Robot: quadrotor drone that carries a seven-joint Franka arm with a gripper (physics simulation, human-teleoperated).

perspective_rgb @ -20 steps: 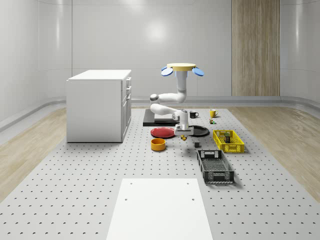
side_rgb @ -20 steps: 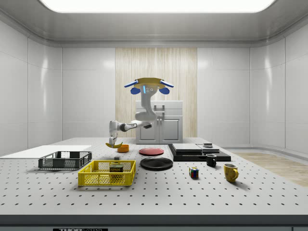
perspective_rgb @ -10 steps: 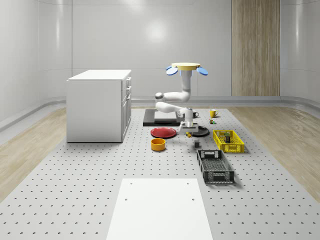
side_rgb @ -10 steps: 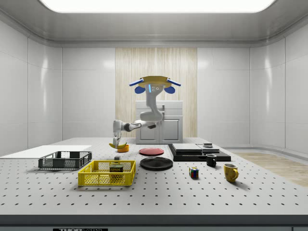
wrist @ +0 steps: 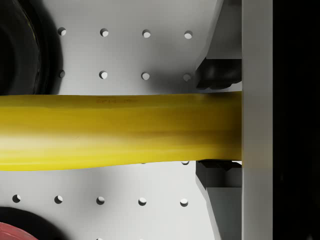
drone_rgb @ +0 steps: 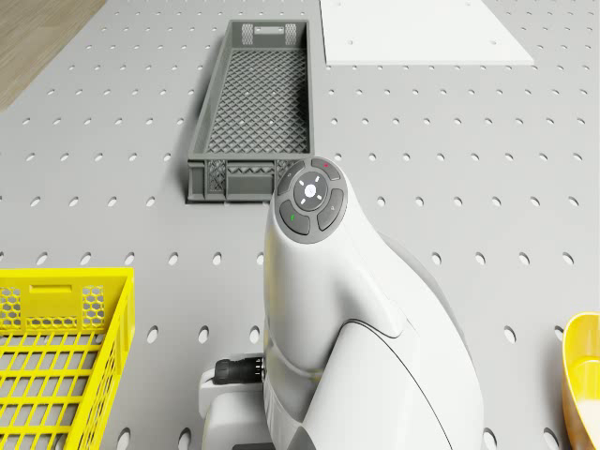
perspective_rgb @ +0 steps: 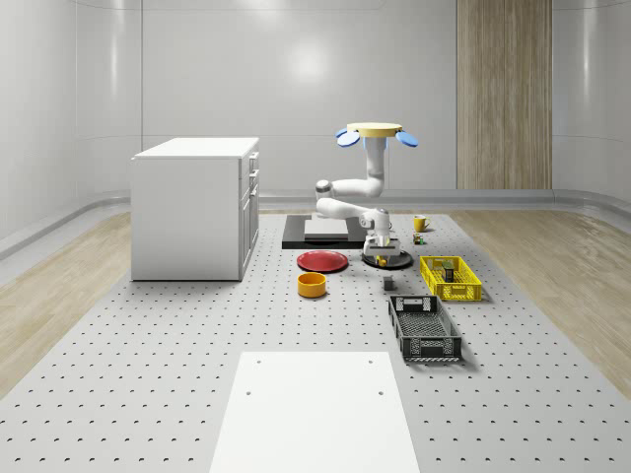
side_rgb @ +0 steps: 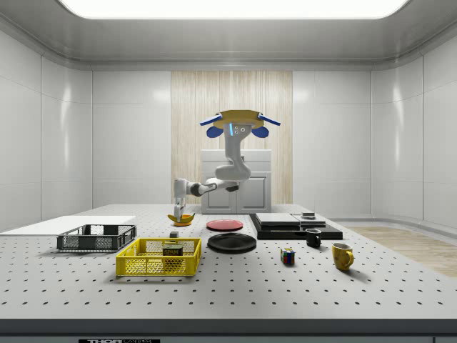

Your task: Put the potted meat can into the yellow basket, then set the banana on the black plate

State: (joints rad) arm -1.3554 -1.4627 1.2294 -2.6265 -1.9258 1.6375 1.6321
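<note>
Yellow and smooth, the banana point(wrist: 120, 130) is clamped in the end effector point(side_rgb: 180, 213), hanging above the perforated grey counter point(perspective_rgb: 148, 335) near the black plate point(side_rgb: 232, 243) while the drone point(side_rgb: 239, 123) hovers overhead. White-panelled walls and one wood-slatted strip enclose the room.
</note>
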